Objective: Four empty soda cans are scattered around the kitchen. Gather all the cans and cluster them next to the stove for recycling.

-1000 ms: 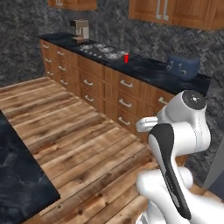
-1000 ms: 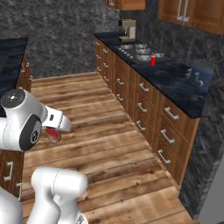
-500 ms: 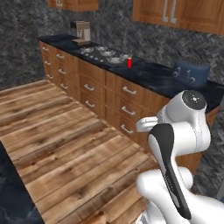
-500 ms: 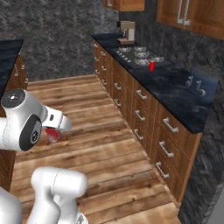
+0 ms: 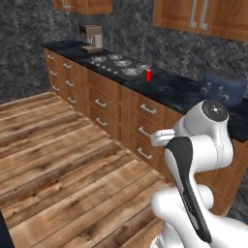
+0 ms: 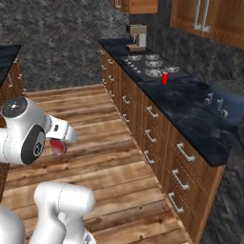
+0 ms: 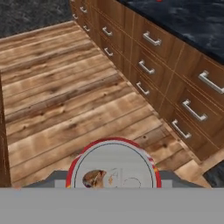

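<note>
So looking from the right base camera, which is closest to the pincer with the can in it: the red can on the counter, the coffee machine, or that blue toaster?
Measured from the pincer, shut on a red can low at the left:
1. Blue toaster, near end of the counter, at the right.
2. Red can on the counter, just beside the stove.
3. Coffee machine, far end of the counter.

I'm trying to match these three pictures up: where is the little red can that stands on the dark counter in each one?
Left base view: red can upper middle, on the counter by the stove.
Right base view: upper right of middle, at the stove's near end.
Hand view: cannot tell.
Shared landmark: the stove.
</note>
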You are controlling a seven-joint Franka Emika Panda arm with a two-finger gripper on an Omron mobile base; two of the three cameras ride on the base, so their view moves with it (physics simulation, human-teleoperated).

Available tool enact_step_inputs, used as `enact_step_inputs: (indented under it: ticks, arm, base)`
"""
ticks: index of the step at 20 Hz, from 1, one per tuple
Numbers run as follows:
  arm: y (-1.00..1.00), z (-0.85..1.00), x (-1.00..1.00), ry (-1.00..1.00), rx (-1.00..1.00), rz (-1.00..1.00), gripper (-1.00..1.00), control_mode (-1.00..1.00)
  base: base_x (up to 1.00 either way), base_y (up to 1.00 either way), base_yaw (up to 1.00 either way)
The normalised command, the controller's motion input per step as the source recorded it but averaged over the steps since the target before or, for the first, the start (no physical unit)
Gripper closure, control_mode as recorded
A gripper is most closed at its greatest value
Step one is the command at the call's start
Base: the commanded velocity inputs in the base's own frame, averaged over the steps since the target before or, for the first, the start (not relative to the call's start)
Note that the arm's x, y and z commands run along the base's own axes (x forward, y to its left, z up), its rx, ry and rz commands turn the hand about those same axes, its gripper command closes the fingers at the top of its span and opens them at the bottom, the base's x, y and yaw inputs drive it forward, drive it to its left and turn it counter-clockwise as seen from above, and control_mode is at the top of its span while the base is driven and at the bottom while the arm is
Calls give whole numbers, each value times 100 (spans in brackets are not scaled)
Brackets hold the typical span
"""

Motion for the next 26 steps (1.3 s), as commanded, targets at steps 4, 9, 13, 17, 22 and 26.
enact_step_inputs:
  ticks: [4,9,13,17,22,26]
  arm:
    - [0,0,0,0,0,0,100,100]
    - [0,0,0,0,0,0,100,100]
    - [0,0,0,0,0,0,100,100]
    - [0,0,0,0,0,0,100,100]
    - [0,0,0,0,0,0,100,100]
    - [0,0,0,0,0,0,100,100]
  base:
    - [73,-15,3]
    - [73,-15,3]
    - [74,-14,3]
    - [74,-14,3]
    - [74,-14,3]
    - [74,-13,3]
